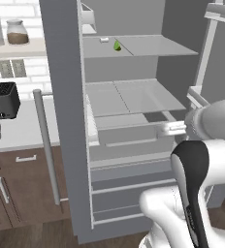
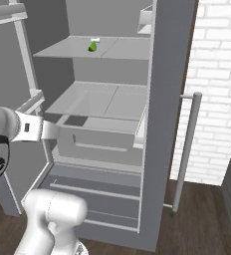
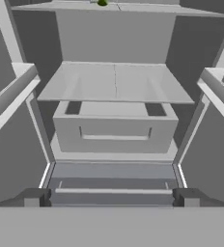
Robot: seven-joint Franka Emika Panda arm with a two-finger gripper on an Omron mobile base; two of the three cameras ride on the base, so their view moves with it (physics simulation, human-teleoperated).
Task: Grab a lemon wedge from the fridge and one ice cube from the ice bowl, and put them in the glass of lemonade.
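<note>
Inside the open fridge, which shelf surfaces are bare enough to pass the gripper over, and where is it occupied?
The matte grey two-door fridge stands open. Its middle shelf is bare from wall to wall. The top shelf is bare on its right half; its left part holds the small yellow-green lemon wedge. The open gripper faces the drawer below.

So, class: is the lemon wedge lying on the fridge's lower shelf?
No, the lemon wedge sits on the upper shelf of the open fridge.
</note>
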